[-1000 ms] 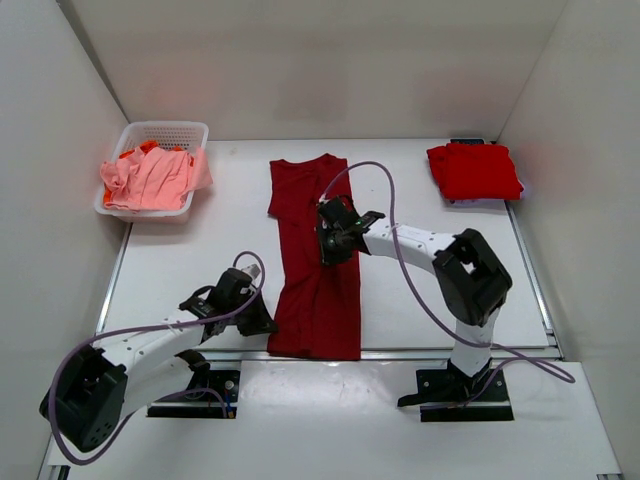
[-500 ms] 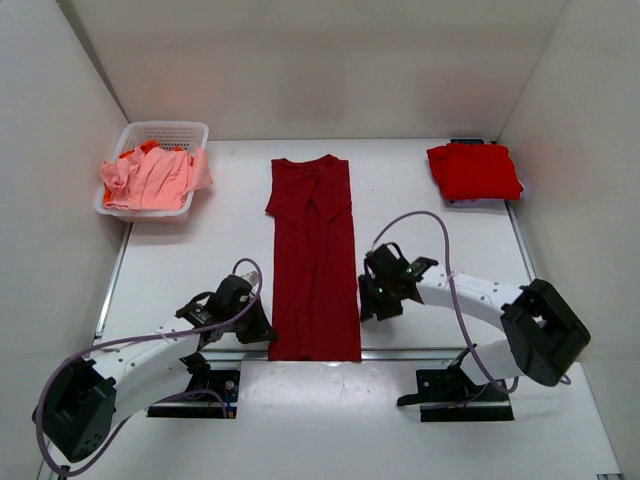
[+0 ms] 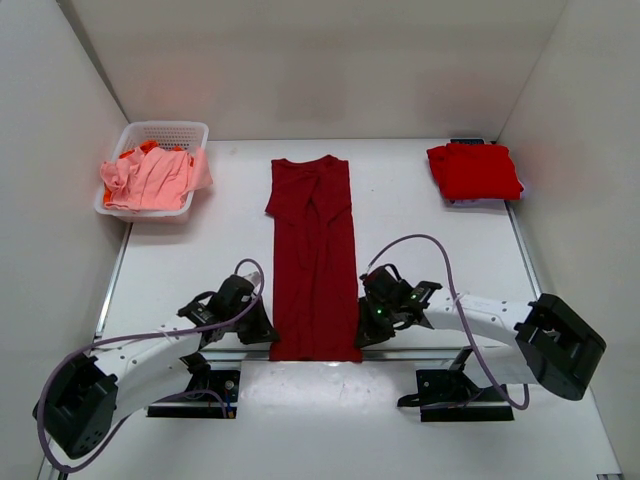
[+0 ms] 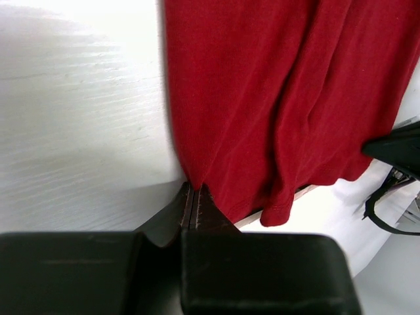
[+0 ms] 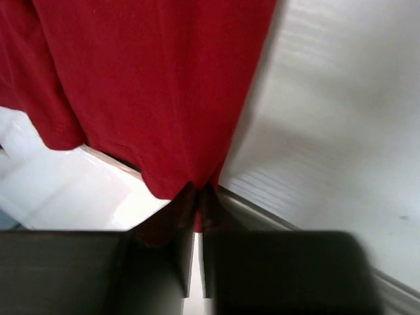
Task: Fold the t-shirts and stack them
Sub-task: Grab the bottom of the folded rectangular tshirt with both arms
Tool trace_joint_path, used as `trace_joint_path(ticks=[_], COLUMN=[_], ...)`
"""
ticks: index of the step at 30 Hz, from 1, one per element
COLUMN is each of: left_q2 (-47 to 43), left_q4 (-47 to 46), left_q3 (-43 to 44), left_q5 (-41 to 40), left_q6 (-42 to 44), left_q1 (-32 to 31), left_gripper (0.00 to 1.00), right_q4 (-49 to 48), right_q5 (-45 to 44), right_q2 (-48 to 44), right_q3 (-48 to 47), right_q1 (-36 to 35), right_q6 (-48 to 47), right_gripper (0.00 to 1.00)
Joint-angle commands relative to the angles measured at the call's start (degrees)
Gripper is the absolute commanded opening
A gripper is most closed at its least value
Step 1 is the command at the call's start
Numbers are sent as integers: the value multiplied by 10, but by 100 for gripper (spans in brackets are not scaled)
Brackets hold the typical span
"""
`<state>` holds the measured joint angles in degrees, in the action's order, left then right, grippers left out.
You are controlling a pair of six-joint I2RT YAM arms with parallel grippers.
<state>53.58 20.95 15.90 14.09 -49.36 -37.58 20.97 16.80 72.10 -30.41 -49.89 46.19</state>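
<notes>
- While pinching both near corners, treat the table [image 3: 200,250] as the folding board: lift just clear of it, then carry the hem away toward the collar.
- Dark maroon shirt [image 3: 313,260]: lies flat down the middle of the table as a long narrow strip, apparently with the sides already turned in. Collar at the far end, hem at the near edge. Looks ready for folding in half end to end.
- White basket [image 3: 165,127]: sits in the far left corner and holds a pink shirt [image 3: 150,180], with a bit of orange shirt [image 3: 148,147] behind.
- Bright red shirt [image 3: 473,170]: lies folded in the far right corner, well apart from the maroon strip. Probably marks the spot for the stack.
- Left gripper [image 4: 195,200]: clamped on the near left corner of the hem, fingers pressed together with cloth between.
- Right gripper [image 5: 197,200]: clamped the same way on the near right corner.
- Raise both corners at the same pace and height.
- Hold the hem taut across, without stretching.
- Travel straight along the strip and lay hem on collar so the long edges line up.
- Watch the turned-in layers: cannot tell from either wrist view whether every layer is caught, so expect one to sag or slip open.
</notes>
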Motion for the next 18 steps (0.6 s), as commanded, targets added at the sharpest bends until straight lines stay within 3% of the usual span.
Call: trace_joint_path(ticks=[1,9,18], left_q2=[-13,-16,93], left_q4=[56,87,96], left_q3=[1,66,198], left_q5=[-13,12,42], left_q6=[5,30,95], left_q1=[8,53,146], left_gripper=[0,0,0], right_q4=[-16,38,89], right_q5=[27,71,131], right_q2=[9,-20,23], right_q3=[-21,-83,-197], right_q1=[-6,53,170], right_q6=[12,-47,-128], right_gripper=[0,0,1])
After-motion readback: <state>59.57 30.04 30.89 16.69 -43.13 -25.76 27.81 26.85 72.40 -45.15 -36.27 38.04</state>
